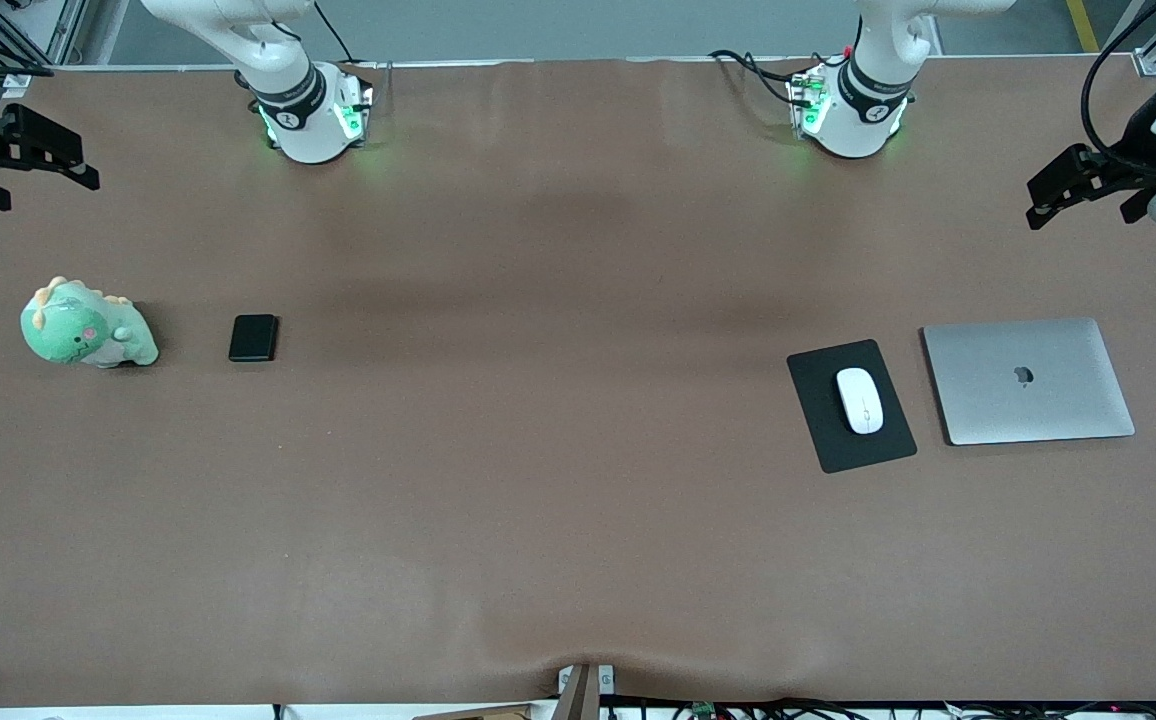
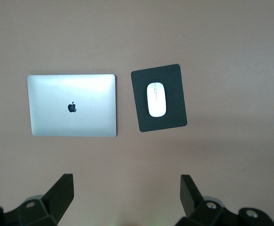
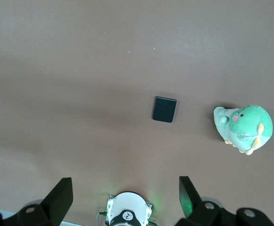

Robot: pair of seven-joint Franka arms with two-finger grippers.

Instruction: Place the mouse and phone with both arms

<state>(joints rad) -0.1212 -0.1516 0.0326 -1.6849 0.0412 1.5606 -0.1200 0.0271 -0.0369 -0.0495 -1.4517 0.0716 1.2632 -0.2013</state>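
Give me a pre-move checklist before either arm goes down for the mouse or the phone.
1. Left gripper open and holding nothing, up at the left arm's end of the table: ok.
2. Right gripper open and holding nothing, up at the right arm's end: ok.
3. Mouse lies on the mouse pad, nothing on top: ok.
4. Closed laptop beside the pad, apart from it: ok.
5. Phone flat on the table, uncovered: ok.
6. Green dinosaur plush beside the phone, apart from it: ok.

Laptop (image 1: 1028, 380) – mouse pad (image 1: 823, 420) – plush dinosaur (image 1: 86, 326)
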